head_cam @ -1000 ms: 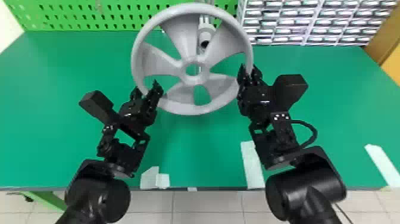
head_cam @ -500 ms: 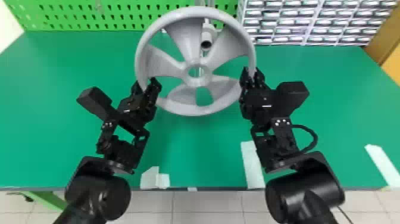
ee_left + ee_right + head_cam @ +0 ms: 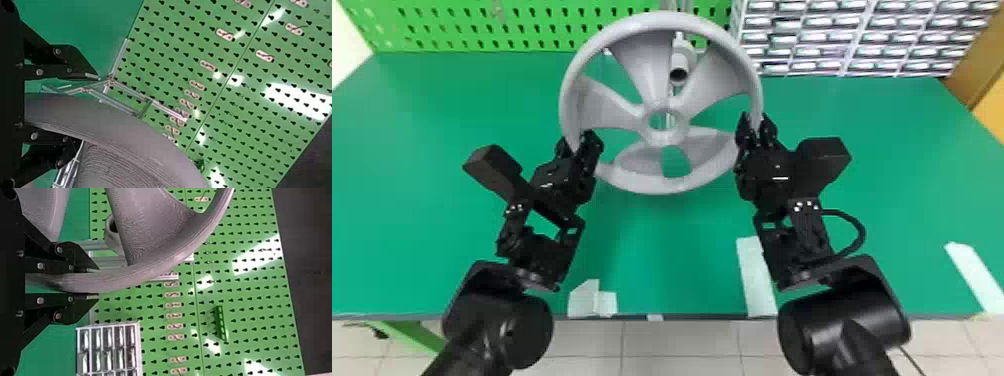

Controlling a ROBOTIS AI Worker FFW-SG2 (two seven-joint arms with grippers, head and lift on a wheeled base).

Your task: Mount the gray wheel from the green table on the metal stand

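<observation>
Your right gripper [image 3: 756, 122] pinches the rim of the gray wheel [image 3: 647, 70] between its fingers, at the wheel's right side. Your left gripper [image 3: 578, 143] straddles the opposite side of the rim, fingers apart; you cannot tell whether it pinches. The wheel lies between the two, over the green table [image 3: 422, 200] toward its far edge, before the metal stand [image 3: 168, 109].

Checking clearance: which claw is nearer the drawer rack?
Right. The right claw is in front of the drawer rack; the left claw is farther left, across the gray wheel.
</observation>
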